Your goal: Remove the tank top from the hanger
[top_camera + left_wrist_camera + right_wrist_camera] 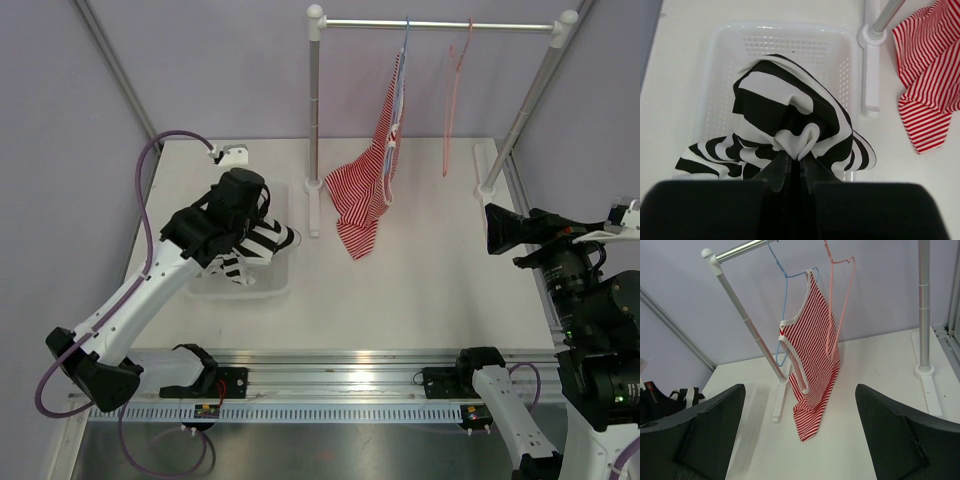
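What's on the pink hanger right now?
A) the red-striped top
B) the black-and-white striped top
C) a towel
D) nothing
D: the pink hanger hangs bare on the rail, the black-and-white top is bunched in the left gripper over the white basket, and the red-striped top hangs beside the hanger.

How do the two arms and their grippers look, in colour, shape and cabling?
Both arms have white links and black joint housings. A purple cable runs along the left arm; the right arm carries one too. The left gripper and right gripper have broad, dark fingers.
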Available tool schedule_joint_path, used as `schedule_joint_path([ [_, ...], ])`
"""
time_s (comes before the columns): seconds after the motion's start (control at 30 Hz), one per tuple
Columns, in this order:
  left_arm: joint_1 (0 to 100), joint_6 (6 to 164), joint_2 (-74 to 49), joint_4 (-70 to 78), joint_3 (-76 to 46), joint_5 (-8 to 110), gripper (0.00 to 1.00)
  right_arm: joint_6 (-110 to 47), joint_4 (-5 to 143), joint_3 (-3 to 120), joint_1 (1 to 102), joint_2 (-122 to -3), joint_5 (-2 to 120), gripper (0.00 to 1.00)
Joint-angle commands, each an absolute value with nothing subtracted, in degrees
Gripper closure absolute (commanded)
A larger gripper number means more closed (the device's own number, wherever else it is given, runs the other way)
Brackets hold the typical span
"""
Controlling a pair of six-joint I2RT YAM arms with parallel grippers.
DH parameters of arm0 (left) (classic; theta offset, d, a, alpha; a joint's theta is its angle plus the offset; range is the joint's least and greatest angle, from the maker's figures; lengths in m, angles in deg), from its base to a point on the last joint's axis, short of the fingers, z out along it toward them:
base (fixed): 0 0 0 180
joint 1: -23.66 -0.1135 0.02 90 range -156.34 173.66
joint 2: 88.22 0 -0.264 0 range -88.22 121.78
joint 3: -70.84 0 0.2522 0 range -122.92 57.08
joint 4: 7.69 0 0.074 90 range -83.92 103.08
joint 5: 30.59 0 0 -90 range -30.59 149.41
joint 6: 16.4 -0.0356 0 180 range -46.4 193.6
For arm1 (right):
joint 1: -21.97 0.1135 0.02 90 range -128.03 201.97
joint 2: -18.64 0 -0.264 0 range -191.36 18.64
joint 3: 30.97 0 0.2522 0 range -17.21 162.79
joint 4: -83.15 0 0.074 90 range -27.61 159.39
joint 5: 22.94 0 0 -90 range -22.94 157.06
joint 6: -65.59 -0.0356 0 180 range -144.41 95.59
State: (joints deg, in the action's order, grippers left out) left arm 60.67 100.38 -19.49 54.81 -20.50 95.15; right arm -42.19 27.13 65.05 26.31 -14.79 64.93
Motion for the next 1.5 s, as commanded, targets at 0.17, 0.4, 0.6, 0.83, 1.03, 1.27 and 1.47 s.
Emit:
schedule_joint_path([
  [0.17,55.23,100.49,-16.95,42.38,-20.01,82.97,1.00,-41.99,30.01,63.92,26.01,-15.72,62.05,0.01],
  [0.4,49.41,106.11,-15.62,42.37,-15.71,86.56,1.00,-41.90,30.19,63.56,26.10,-15.29,61.17,0.01],
  [0.6,48.62,106.03,-14.13,43.59,-13.23,87.79,0.67,-42.95,30.89,62.95,26.10,-15.37,58.89,0.01],
  [0.83,48.53,107.43,-12.19,52.38,-17.71,91.57,0.01,-38.92,25.19,67.42,29.43,-19.94,60.97,0.01],
  [1.03,48.88,103.13,-21.41,55.64,-21.23,88.06,0.01,-32.95,19.03,70.24,36.73,-24.60,75.11,0.00],
  [1.27,49.14,94.98,-33.45,62.23,-22.90,89.20,0.01,-31.09,16.84,65.85,43.50,-25.66,84.20,0.01],
  [1.47,49.14,85.74,-41.80,59.35,-16.50,86.83,0.01,-31.70,12.80,62.78,43.59,-21.02,89.20,0.00],
])
